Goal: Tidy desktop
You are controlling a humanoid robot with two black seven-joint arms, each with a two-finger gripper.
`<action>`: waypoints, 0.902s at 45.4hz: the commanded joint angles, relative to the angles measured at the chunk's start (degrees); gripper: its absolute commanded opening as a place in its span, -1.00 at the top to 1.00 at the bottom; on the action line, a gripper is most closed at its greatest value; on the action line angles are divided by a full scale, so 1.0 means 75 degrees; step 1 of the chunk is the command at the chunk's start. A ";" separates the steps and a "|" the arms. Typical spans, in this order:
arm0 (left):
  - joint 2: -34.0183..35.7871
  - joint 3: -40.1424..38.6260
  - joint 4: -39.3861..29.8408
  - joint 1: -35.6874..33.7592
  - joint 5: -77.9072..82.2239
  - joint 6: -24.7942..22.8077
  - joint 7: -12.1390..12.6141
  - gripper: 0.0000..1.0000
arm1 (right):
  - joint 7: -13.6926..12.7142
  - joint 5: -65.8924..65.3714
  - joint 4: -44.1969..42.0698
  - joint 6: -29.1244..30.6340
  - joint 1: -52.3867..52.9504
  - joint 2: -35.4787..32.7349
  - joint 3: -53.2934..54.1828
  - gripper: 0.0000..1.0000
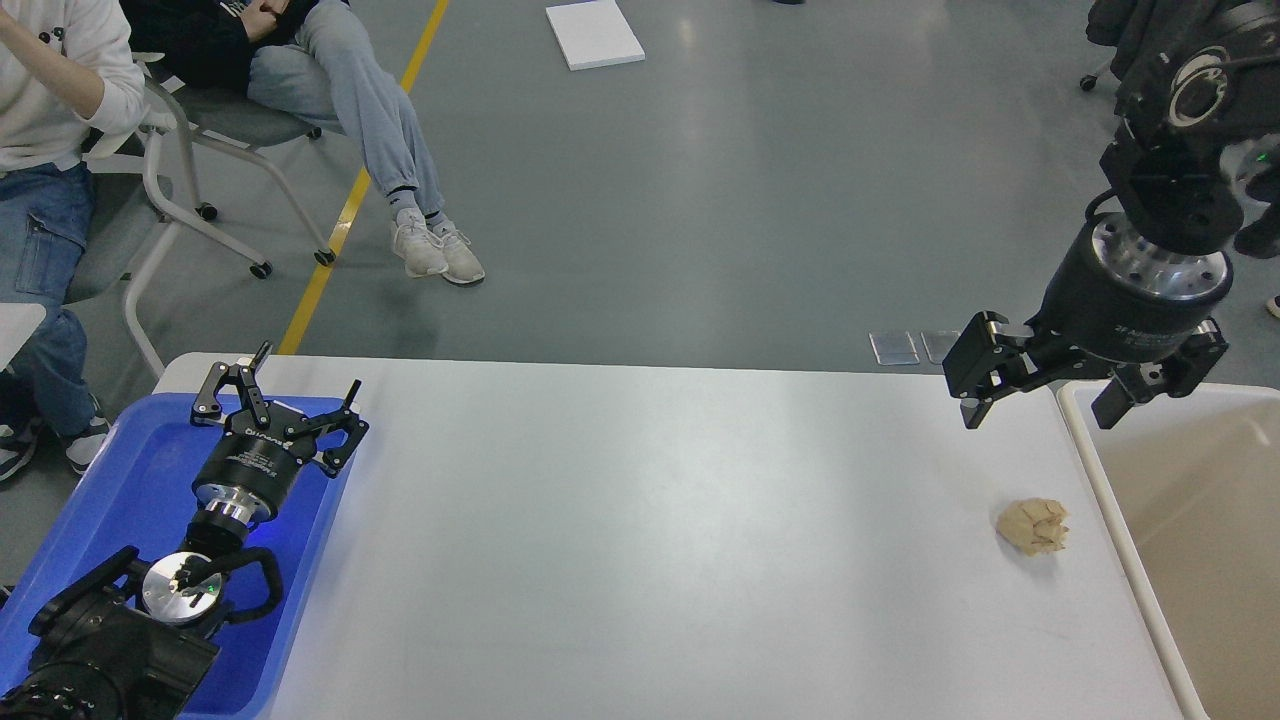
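The desktop (650, 540) is a wide light grey-white tabletop. A crumpled tan paper ball (1033, 526) lies on it near the right edge. My right gripper (1042, 412) hangs open and empty above the table's right end, up and slightly behind the ball, pointing down. At the far left my left gripper (305, 372) is open with nothing in it, stretched over the back corner of a blue plastic tray (130, 480).
A cream-coloured bin (1190, 520) stands against the table's right edge, close to the ball. Two people sit on wheeled chairs (190, 190) beyond the back left corner. A white board (594, 34) and a yellow line (350, 200) are on the floor.
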 commanded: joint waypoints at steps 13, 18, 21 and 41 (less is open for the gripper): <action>0.0012 0.0000 0.0000 0.0000 -0.0006 0.0000 0.0001 -1.00 | 0.0011 0.0000 -0.0057 0.0000 0.0057 -0.0009 -0.0001 -1.00; 0.0000 0.0000 0.0000 0.0000 -0.0006 0.0000 0.0001 -1.00 | 0.0000 0.0000 -0.0057 0.0000 -0.0037 0.0014 0.0010 -1.00; 0.0000 0.0000 0.0000 0.0000 -0.0006 0.0000 0.0001 -1.00 | 0.0000 0.0000 -0.0068 0.0000 -0.0060 0.0026 0.0010 -1.00; 0.0000 0.0000 0.0000 0.0000 -0.0006 0.0000 0.0001 -1.00 | 0.0011 0.0000 -0.0068 0.0000 0.0010 0.0015 0.0010 -1.00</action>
